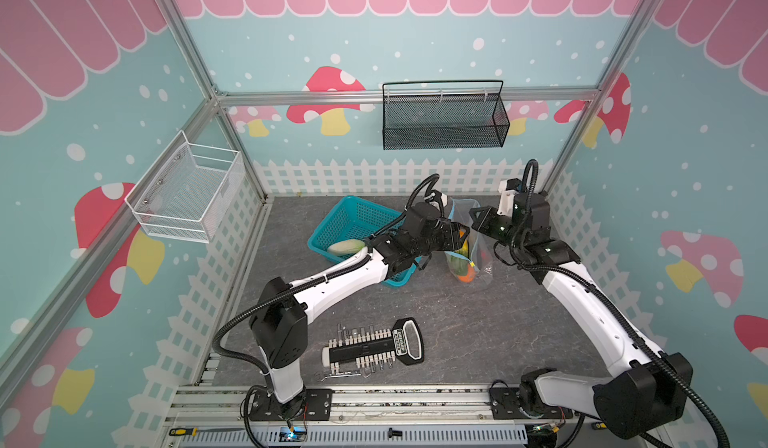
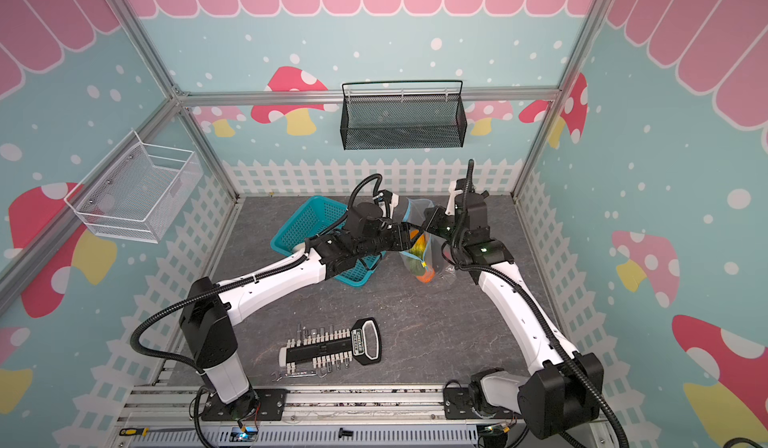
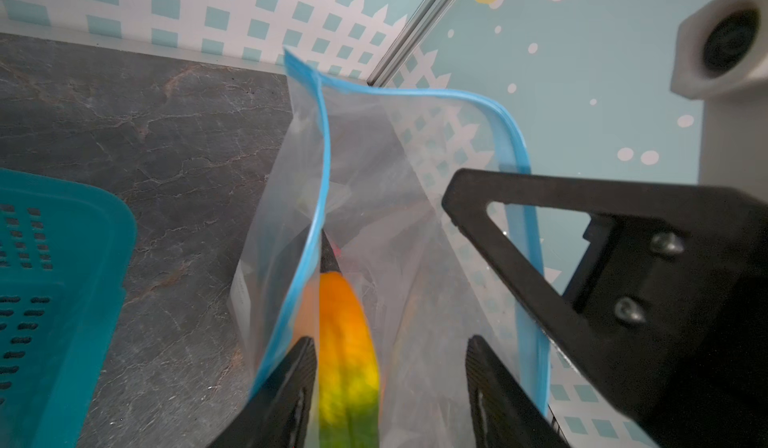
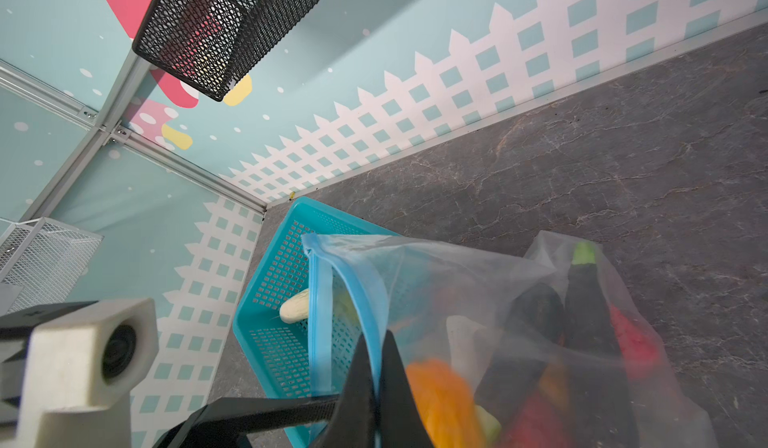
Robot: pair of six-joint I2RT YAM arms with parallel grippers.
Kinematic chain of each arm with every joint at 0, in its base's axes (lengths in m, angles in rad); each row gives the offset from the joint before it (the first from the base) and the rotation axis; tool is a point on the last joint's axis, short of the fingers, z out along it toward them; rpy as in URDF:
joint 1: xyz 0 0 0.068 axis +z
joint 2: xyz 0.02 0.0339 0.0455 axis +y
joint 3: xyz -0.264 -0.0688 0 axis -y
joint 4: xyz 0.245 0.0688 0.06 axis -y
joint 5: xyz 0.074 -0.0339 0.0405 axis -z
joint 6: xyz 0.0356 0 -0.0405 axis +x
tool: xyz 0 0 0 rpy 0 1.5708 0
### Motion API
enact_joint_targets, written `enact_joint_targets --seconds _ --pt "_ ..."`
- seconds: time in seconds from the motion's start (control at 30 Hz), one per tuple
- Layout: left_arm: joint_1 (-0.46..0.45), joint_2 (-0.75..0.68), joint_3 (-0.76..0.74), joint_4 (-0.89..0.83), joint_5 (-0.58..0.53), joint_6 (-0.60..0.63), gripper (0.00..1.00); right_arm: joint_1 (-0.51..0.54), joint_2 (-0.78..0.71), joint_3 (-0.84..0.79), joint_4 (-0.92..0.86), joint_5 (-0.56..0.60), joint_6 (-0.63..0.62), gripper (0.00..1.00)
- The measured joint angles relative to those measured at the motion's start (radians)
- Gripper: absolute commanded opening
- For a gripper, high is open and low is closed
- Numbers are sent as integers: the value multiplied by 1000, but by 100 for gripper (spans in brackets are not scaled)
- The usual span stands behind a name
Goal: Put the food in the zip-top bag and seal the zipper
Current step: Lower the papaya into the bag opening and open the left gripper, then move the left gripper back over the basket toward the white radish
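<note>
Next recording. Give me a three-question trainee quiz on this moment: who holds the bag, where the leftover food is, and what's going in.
1. True or false: the right gripper is shut on the light-blue zipper strip of the clear plastic zip-top bag.
2. Where does the white-green cabbage lie? A) in the teal plastic lattice basket B) inside the bag C) in the right gripper
3. Fill in: the orange-yellow-green toy piece sits at the bag's mouth, between the open fingers of the ____ gripper.

Key: 1 true. 2 A. 3 left; the left gripper.
</note>
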Motion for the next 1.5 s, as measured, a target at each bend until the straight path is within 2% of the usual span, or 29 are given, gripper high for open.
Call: enact_joint_targets --seconds 0.33,0.43,0.63,0.8,0.93,1.27,1.5 --pt "0 -2 0 -3 -18 11 59 0 0 0 0 0 0 3" --pt "0 -16 -2 -33 -62 42 63 0 -3 0 1 0 0 3" --pt "25 -113 -47 -140 -230 122 78 0 -26 -16 5 0 -1 3" --pt "164 -163 -47 -237 -270 144 87 0 -38 -48 22 -3 -1 3" --pt "256 -149 -47 -311 -284 161 99 0 -38 -56 35 -8 -1 3" --pt "489 22 -47 -457 -225 147 100 0 -29 -56 51 -29 -1 3" --pt "517 106 -17 -499 -197 70 99 0 -14 -56 67 -43 0 2"
